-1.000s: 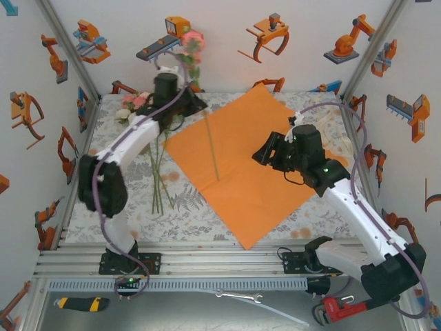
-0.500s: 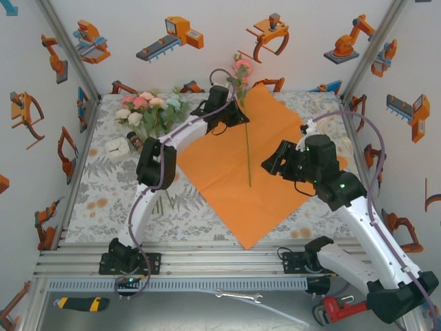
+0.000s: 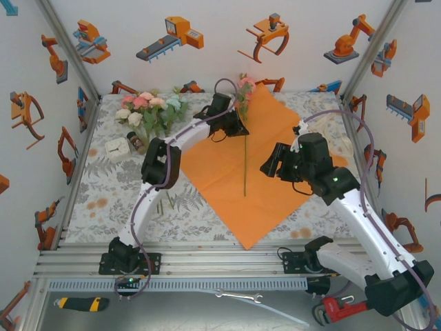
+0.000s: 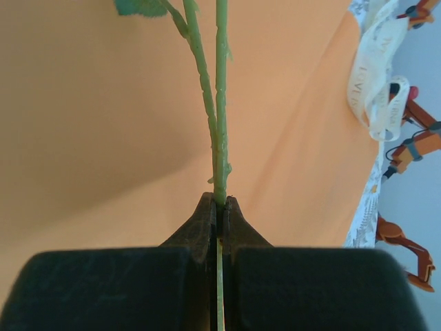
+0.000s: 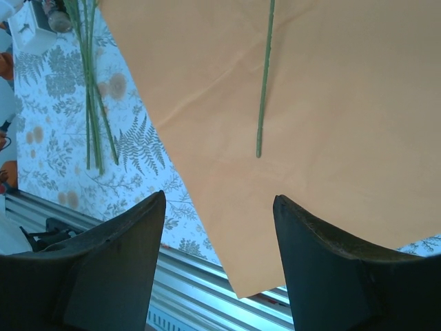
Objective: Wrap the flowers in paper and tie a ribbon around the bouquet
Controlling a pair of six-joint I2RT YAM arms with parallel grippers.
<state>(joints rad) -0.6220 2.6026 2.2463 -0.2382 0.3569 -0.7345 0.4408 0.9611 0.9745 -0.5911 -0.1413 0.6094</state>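
Observation:
My left gripper [image 3: 233, 124] [image 4: 220, 201] is shut on the thin green stem of one pink rose [image 3: 244, 84]. It holds the rose over the far part of the orange paper [image 3: 227, 172] [image 4: 103, 124]. The stem [image 3: 244, 165] [image 5: 263, 89] runs down across the sheet toward its middle. More pink and cream flowers [image 3: 146, 105] lie bunched at the back left, their stems [image 5: 93, 103] on the tablecloth. A cream ribbon [image 4: 372, 76] lies just past the paper's edge. To the right of the stem, my right gripper [image 3: 270, 164] [image 5: 219, 200] hovers open over the paper, holding nothing.
A small white box [image 3: 117, 148] and a dark jar [image 3: 134, 141] sit at the left. The aluminium rail [image 3: 207, 258] borders the near edge of the table. In front of it lie a wrench [image 3: 238, 296], a red pipe wrench [image 3: 337, 307] and a yellow-black tool [image 3: 81, 302].
My left gripper has carried the rose from the back left to above the paper, and the stem now hangs lower over the sheet. The right arm shifted only slightly.

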